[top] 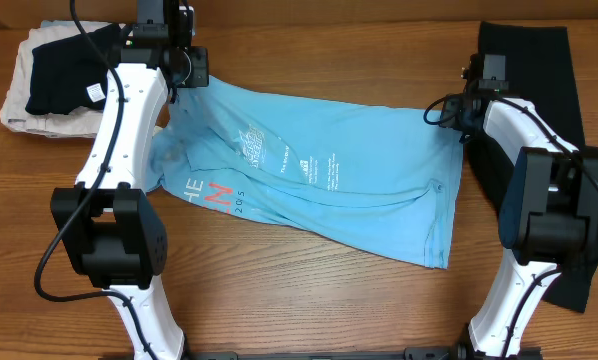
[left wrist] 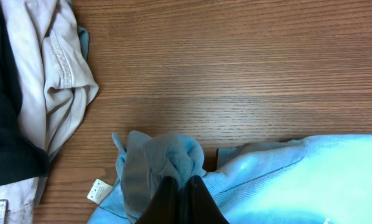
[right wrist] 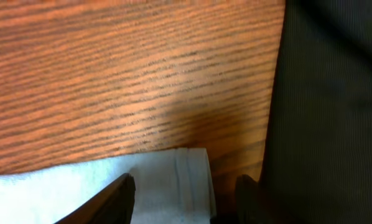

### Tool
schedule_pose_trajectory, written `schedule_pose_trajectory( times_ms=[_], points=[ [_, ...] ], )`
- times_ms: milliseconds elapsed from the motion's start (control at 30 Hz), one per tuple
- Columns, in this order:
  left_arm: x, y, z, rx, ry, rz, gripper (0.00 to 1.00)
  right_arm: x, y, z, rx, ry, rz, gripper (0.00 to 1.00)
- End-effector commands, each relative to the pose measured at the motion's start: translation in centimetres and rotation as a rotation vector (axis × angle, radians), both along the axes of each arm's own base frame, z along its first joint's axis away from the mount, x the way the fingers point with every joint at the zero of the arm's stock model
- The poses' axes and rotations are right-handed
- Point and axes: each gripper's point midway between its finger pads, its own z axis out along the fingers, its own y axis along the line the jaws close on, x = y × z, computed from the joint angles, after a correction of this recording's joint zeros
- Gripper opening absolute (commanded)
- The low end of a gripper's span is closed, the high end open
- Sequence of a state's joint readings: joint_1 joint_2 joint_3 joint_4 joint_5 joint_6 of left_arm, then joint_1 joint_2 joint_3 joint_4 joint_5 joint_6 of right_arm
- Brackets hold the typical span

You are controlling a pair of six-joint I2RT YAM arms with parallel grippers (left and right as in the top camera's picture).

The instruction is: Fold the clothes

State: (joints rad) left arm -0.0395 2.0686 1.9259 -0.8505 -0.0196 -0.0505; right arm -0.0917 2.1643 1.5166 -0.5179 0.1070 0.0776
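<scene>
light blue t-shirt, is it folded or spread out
Spread out, not folded. The light blue T-shirt lies wrinkled but open across the table, print up; the left end effector pinches one bunched edge.

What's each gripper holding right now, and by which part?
Left gripper is shut on the light blue T-shirt, pinching a bunched edge by its white tag. Right gripper is open astride a hemmed corner, gripping nothing.
</scene>
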Motion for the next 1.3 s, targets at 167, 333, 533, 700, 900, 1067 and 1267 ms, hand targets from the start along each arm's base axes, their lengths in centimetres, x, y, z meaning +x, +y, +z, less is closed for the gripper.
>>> schedule_pose_trajectory(
  times_ms=[167, 333, 533, 700, 900, 1067, 1267],
  points=[
    [0.1, -0.1, 1.3, 0.006, -0.028, 0.009, 0.04, 0.8, -0.2, -0.3, 0.007, -0.020, -0.004, 0.49],
    [0.1, -0.1, 1.3, 0.006, -0.027, 0.009, 0.04, 0.7, 0.1, -1.9, 0.024, 0.002, 0.003, 0.43],
    [0.1, -0.1, 1.3, 0.006, -0.026, 0.010, 0.04, 0.3, 0.2, -2.6, 0.028, 0.025, 0.002, 0.25],
    [0.2, 1.1, 1.5, 0.064, -0.036, 0.049, 0.04, 0.3, 0.2, -1.9, 0.042, 0.016, -0.029, 0.11],
    [0.4, 1.2, 1.8, 0.066, -0.050, 0.051, 0.04, 0.7, 0.2, 3.5, 0.042, -0.067, -0.035, 0.09],
    [0.4, 1.2, 2.5, 0.065, -0.062, 0.051, 0.04, -1.0, 0.9, 10.6, 0.062, -0.126, -0.019, 0.08],
    [-0.7, 1.2, 2.8, 0.067, -0.033, 0.046, 0.04, -5.6, 2.1, 16.7, 0.104, -0.125, -0.001, 0.04]
  ],
)
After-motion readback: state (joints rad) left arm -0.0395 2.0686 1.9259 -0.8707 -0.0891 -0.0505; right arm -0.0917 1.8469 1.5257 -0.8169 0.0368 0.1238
